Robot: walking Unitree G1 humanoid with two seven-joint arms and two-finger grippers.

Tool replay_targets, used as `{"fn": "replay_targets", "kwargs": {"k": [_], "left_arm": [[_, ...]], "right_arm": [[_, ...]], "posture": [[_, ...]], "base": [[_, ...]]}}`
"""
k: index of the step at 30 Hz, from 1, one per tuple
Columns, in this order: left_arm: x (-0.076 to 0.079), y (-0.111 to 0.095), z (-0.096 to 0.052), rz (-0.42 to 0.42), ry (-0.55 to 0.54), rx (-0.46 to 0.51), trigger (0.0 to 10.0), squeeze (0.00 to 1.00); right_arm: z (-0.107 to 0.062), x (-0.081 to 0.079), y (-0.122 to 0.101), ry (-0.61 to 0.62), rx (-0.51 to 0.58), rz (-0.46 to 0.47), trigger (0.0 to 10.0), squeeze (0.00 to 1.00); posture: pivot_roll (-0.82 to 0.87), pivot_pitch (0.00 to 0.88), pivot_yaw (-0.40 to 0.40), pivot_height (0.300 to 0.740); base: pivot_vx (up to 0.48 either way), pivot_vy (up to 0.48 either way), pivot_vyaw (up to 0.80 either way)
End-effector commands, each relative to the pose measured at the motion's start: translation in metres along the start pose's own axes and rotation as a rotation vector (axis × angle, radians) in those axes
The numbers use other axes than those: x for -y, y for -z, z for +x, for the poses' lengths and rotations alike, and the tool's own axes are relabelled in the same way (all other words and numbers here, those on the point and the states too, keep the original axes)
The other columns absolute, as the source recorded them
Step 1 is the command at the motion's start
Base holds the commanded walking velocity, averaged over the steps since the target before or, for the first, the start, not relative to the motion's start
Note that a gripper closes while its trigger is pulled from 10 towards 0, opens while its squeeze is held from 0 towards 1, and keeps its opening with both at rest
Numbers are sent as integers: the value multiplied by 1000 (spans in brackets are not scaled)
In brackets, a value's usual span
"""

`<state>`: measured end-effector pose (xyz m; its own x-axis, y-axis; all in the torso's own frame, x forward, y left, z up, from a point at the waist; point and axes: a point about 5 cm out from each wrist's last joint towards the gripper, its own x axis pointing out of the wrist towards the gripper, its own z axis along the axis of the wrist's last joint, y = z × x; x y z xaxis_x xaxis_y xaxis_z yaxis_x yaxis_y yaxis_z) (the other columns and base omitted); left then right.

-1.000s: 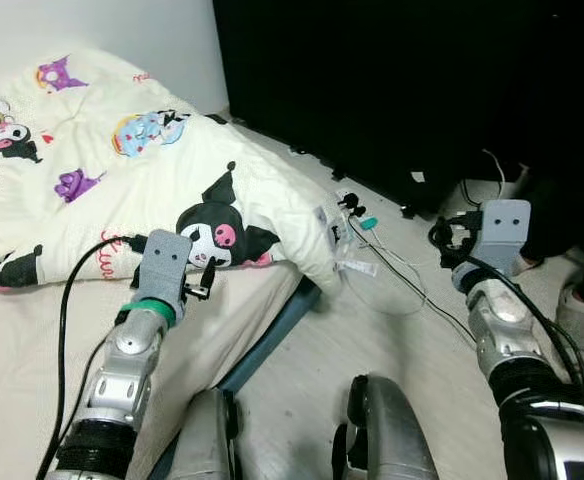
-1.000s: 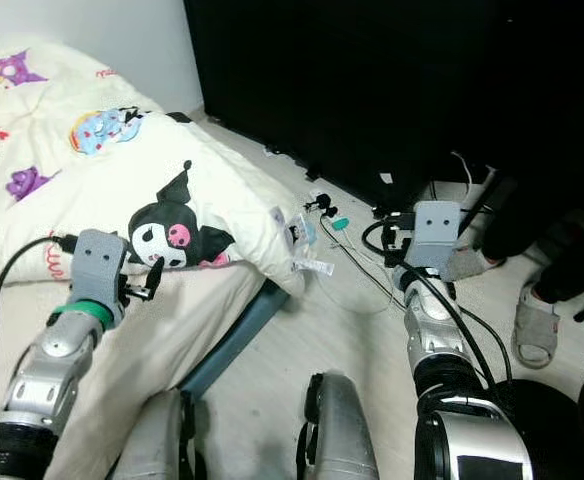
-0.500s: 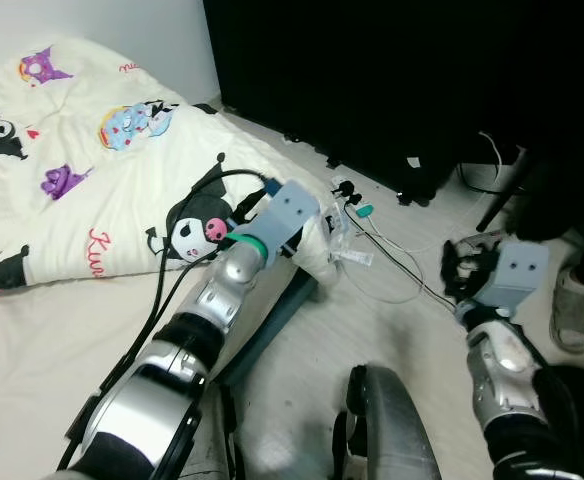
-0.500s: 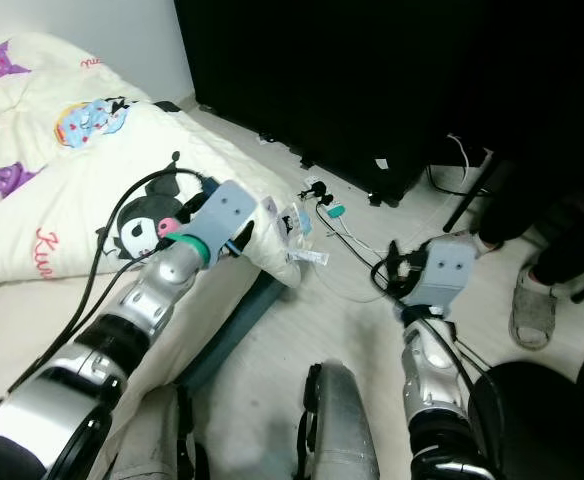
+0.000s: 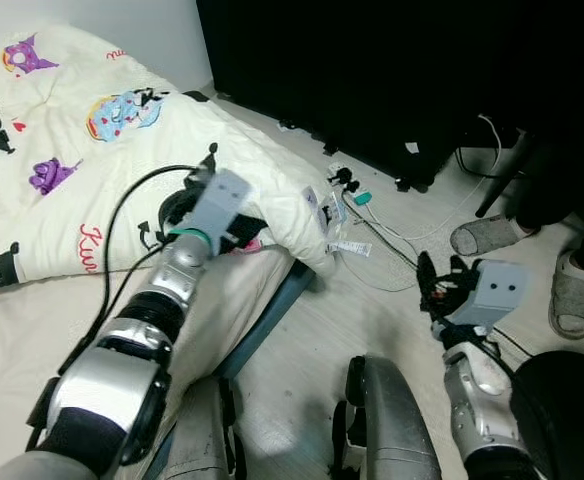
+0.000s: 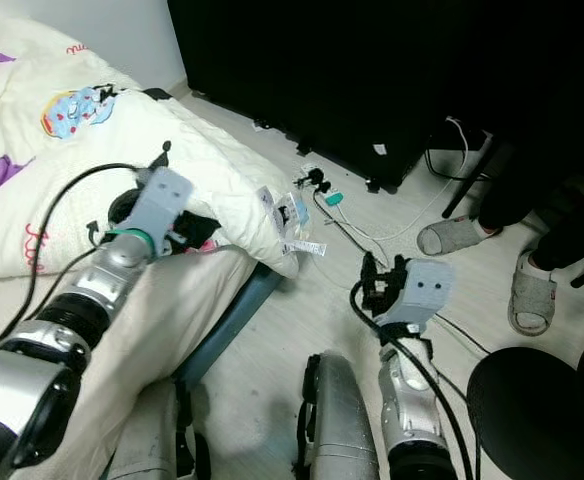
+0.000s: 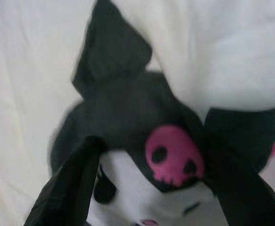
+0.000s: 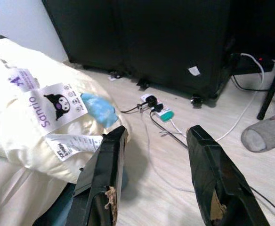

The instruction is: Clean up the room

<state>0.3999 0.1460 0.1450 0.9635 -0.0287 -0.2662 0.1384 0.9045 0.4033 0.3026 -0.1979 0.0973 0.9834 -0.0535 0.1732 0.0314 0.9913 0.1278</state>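
A cream comforter (image 5: 62,160) printed with cartoon characters lies rumpled on the bed, its corner with white care labels (image 5: 322,210) hanging over the bed's edge. My left gripper (image 5: 240,228) is just above the comforter near that corner. In the left wrist view it is open (image 7: 151,197), its fingers either side of a black character print with a pink skull (image 7: 173,157). My right gripper (image 5: 440,283) hangs low over the floor, open (image 8: 158,188) and holding nothing, pointing toward the power strip.
A power strip (image 5: 350,190) with plugs and white cables lies on the wood floor by a black cabinet (image 5: 372,80). A person's feet in grey slippers (image 5: 482,235) stand at the right. A blue bed frame (image 5: 272,320) shows under the mattress, and a round black base (image 6: 532,400) sits lower right.
My left gripper swung out to the comforter's corner, then drew back over the black character print. My right gripper dropped lower and moved back toward me. The head camera shifted.
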Motion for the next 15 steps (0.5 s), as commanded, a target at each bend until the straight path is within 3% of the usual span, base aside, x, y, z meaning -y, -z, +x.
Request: {"fn": "replay_targets", "kwargs": {"k": [1, 5, 6, 7, 8, 10, 11, 15], "left_arm": [[11, 9, -1, -33, 48, -34, 10000, 0], [19, 6, 0, 20, 39, -12, 10000, 0], [23, 6, -1, 66, 44, -11, 9882, 0], [27, 7, -1, 103, 38, -26, 7608, 0], [29, 8, -1, 120, 17, -39, 8235, 0], [30, 9, -1, 128, 1, -47, 8235, 0], [30, 10, -1, 100, -16, -53, 5961, 0], [26, 8, -1, 22, -72, -53, 4980, 0]], "right_arm": [[-3, -4, 5, -16, -32, 6, 10000, 0], [-3, -5, 2, -20, -38, 7, 10000, 0], [-2, -5, 1, -20, -39, 8, 10000, 0], [-3, -5, 1, -19, -39, 7, 10000, 0], [-4, -4, 1, -16, -39, 6, 10000, 0], [-4, -3, 1, -15, -39, 5, 10000, 0], [-5, -3, 1, -11, -39, 6, 10000, 0], [-8, -3, 3, -4, -44, 8, 10000, 0]], "posture": [[-43, 274, 110, 606], [-45, 275, 109, 606], [-48, 274, 111, 606], [-48, 272, 114, 606], [-50, 270, 116, 606], [-50, 270, 117, 606], [-52, 267, 121, 606], [-55, 263, 125, 606]], "base": [[0, 0, 0], [0, 0, 0], [0, 0, 0], [0, 0, 0], [0, 0, 0], [0, 0, 0], [0, 0, 0], [0, 0, 0]]}}
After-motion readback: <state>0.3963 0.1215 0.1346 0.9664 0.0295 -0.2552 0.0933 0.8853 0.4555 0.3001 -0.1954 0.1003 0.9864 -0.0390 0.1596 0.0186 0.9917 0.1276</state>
